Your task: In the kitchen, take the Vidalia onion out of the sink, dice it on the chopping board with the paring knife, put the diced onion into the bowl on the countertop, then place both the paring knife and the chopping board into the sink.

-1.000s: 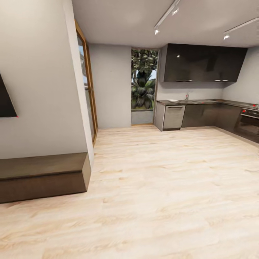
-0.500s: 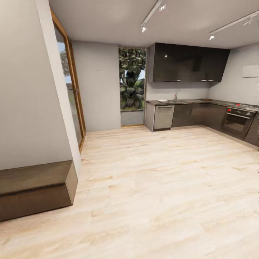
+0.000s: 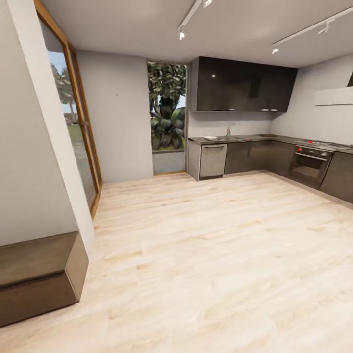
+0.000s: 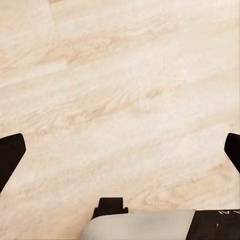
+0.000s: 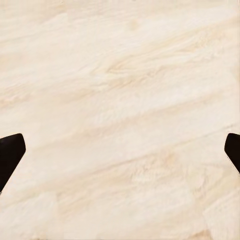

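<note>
Onion, knife and board are too far off to make out; what can be picked out of the task's things is the countertop [image 3: 245, 138], a thin grey strip with a dark front edge, well ahead of both grippers at the far side of the kitchen [image 3: 255, 122]. On it, near its left end, sits a small pale shape that may be the bowl [image 3: 210, 138], and just to the right of that an upright chrome tap [image 3: 228, 131] marks the sink [image 3: 235, 138], whose basin is too small to see into. Glossy black upper cabinets [image 3: 242, 90] hang above, dark lower cabinets [image 3: 250, 157] stand below, and an oven [image 3: 308, 166] sits in the run along the right wall.

Both wrist views look down at light wood floor [image 3: 211, 255]. The left gripper [image 4: 120, 150] is spread wide with nothing between its dark fingertips [image 4: 10, 155]. The right gripper [image 5: 120, 150] is likewise spread wide and unladen, floor planks under its fingertips [image 5: 10, 152].
</note>
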{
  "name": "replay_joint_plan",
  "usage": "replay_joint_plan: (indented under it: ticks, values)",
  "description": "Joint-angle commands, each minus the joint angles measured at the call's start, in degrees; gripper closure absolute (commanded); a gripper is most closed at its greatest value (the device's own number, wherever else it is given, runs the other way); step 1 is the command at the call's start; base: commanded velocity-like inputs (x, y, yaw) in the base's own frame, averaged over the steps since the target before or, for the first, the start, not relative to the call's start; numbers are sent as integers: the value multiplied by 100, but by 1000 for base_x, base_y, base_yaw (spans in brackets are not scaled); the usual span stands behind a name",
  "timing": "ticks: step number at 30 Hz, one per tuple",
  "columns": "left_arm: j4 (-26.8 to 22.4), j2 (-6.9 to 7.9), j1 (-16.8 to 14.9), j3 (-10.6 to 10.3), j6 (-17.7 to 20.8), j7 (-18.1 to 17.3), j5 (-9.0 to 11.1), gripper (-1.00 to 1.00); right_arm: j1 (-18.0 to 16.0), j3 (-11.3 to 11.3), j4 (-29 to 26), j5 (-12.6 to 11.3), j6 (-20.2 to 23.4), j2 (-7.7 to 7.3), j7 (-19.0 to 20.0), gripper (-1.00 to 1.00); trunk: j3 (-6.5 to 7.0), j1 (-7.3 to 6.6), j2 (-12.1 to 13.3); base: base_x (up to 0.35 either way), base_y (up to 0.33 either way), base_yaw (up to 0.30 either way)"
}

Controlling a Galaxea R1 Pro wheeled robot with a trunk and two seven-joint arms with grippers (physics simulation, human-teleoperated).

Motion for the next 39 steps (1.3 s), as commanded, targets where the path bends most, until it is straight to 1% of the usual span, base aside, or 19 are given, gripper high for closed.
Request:
replay_joint_plan:
  ticks: [1, 6, 12, 39]
  values:
    - [-5, 1, 1, -4, -9, 0, 2, -100, -3, 0, 3, 2, -17, 0, -13, -100, -5, 4, -2, 344, 0, -8]
    - [-5, 1, 1, -4, -9, 0, 2, -100, -3, 0, 3, 2, -17, 2, -13, -100, -5, 4, -2, 344, 0, -17]
    - [-5, 1, 1, -4, -9, 0, 0, -100, -3, 0, 3, 2, -17, -2, -13, -100, -5, 4, -2, 344, 0, -149]
    - [-5, 1, 1, -4, -9, 0, 2, -100, -3, 0, 12, 2, -17, 0, -13, -100, -5, 4, -2, 344, 0, -218]
